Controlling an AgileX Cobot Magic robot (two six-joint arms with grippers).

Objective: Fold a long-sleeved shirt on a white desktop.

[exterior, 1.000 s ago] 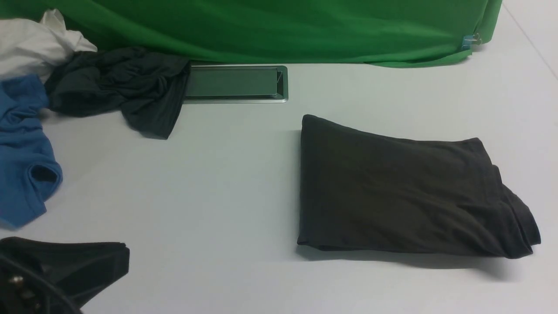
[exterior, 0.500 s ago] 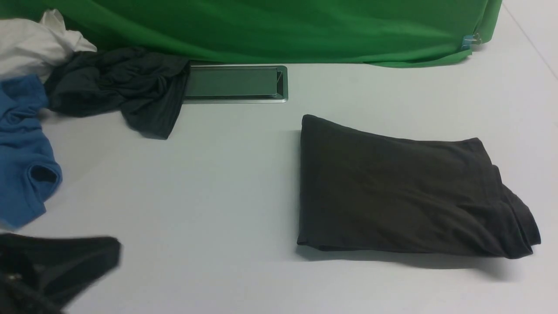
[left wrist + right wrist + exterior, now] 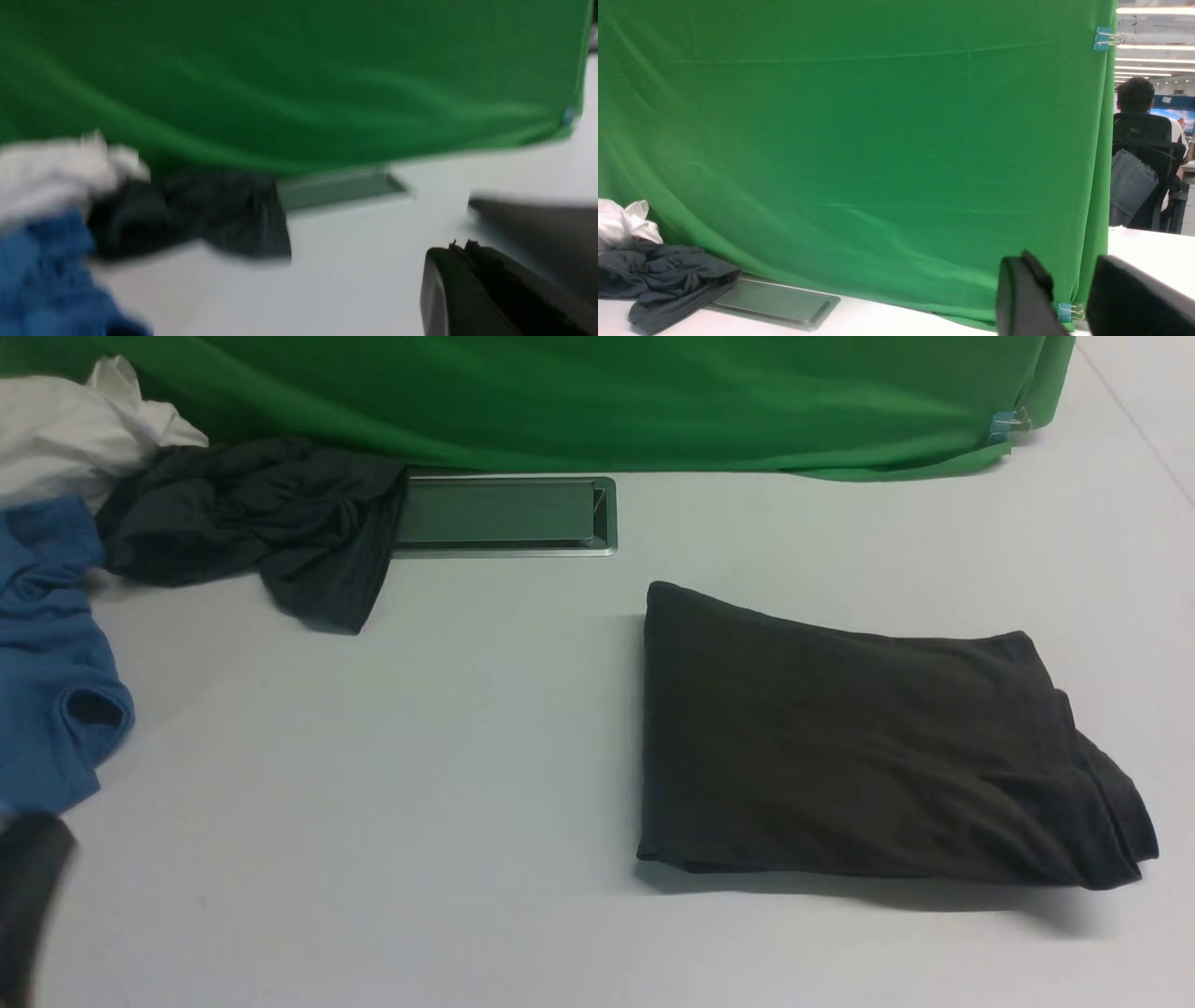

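Note:
The long-sleeved shirt (image 3: 859, 747) lies folded into a thick dark rectangle on the right half of the white desktop (image 3: 467, 756), with no gripper touching it. Its edge shows blurred in the left wrist view (image 3: 537, 224). My left gripper (image 3: 28, 887) is a blurred dark shape at the front-left corner, far from the shirt. In its wrist view the left gripper (image 3: 460, 247) has its fingers pressed together with nothing between them. My right gripper (image 3: 1064, 261) is outside the front view; its wrist view shows it raised, open and empty, facing the green cloth.
A dark teal-grey garment (image 3: 261, 523), a bright blue garment (image 3: 47, 663) and a white one (image 3: 65, 429) are heaped at the back left. The silver-rimmed cable hatch (image 3: 504, 513) sits beside them. A green cloth (image 3: 597, 392) closes off the back. A seated person (image 3: 1139, 154) is beyond it.
My left gripper has slid left and back toward the front-left corner, almost out of the front view. The folded shirt has not moved.

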